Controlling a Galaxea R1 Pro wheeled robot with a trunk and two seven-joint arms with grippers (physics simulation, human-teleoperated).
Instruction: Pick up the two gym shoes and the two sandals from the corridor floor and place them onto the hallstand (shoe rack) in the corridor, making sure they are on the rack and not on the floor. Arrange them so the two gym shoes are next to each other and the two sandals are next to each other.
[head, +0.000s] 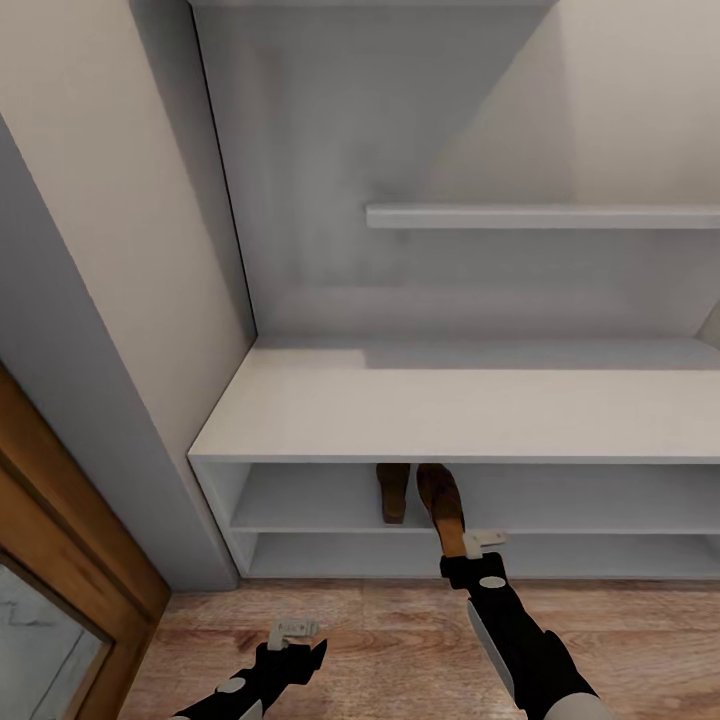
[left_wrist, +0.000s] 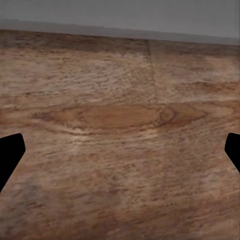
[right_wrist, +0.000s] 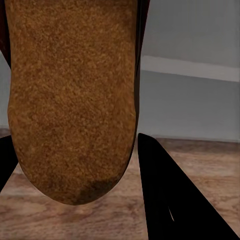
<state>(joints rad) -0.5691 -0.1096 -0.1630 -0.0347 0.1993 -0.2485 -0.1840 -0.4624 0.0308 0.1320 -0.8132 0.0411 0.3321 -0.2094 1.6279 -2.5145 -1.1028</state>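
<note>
The white hallstand (head: 450, 410) fills the middle of the head view. Two brown sandals stand side by side on its upper open shelf. The left sandal (head: 392, 492) lies fully under the top board. The right sandal (head: 440, 505) sticks out over the shelf's front edge, and my right gripper (head: 460, 548) is shut on its heel end. Up close, its tan footbed (right_wrist: 75, 100) sits between the black fingers (right_wrist: 170, 200). My left gripper (head: 298, 648) hangs open low over the corridor floor (left_wrist: 120, 125), holding nothing. The gym shoes are out of view.
A wall shelf (head: 540, 215) hangs above the hallstand's bench top. A grey wall panel and a wood-framed glass door (head: 60, 560) close off the left side. Wood-plank floor (head: 400, 640) runs in front of the rack, under both arms.
</note>
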